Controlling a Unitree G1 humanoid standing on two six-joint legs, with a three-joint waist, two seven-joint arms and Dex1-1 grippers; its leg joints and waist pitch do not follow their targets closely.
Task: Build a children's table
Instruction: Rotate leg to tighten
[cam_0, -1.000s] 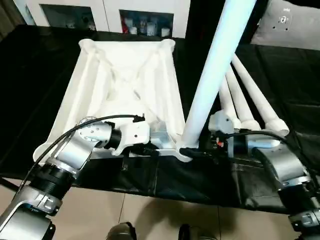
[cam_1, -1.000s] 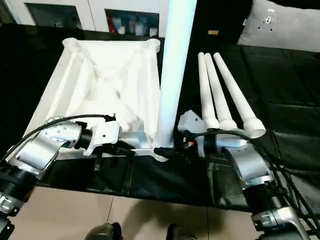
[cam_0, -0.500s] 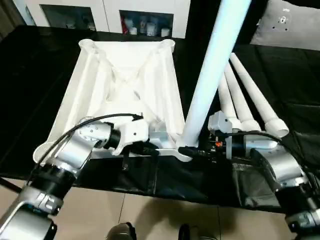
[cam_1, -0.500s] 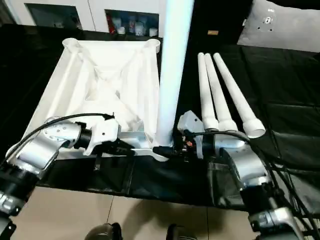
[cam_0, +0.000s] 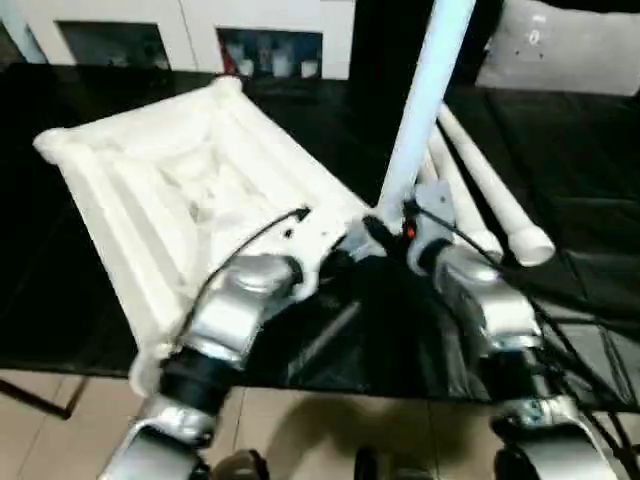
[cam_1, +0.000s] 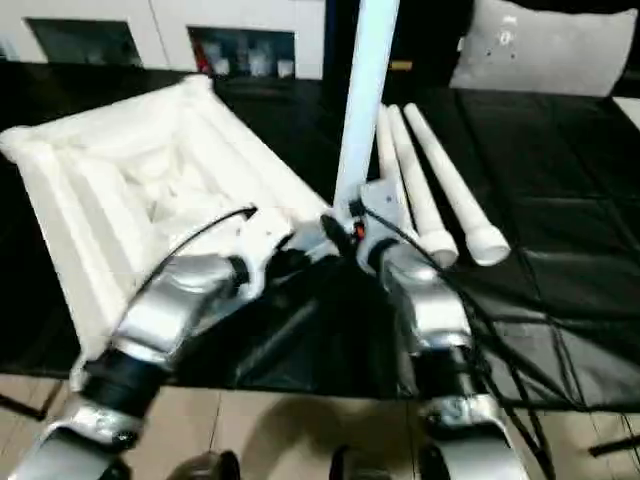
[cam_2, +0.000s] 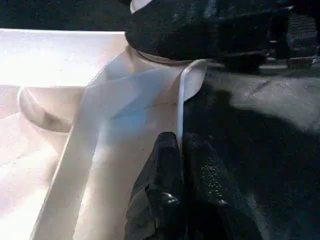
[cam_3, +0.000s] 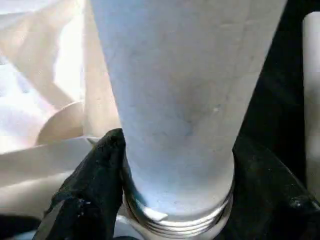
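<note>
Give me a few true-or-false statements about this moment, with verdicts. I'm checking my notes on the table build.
1. One leg stands upright at a corner of the tabletop. True.
2. The right gripper is closed around that upright leg near its base. True.
3. All four legs are lying flat on the black cover. False: three loose legs lie side by side on the cover, and the fourth stands upright.
4. The left gripper is open and touching nothing. False: its fingers pinch the thin edge of the tabletop.
5. The tabletop lies with its ribbed underside facing up. True.
</note>
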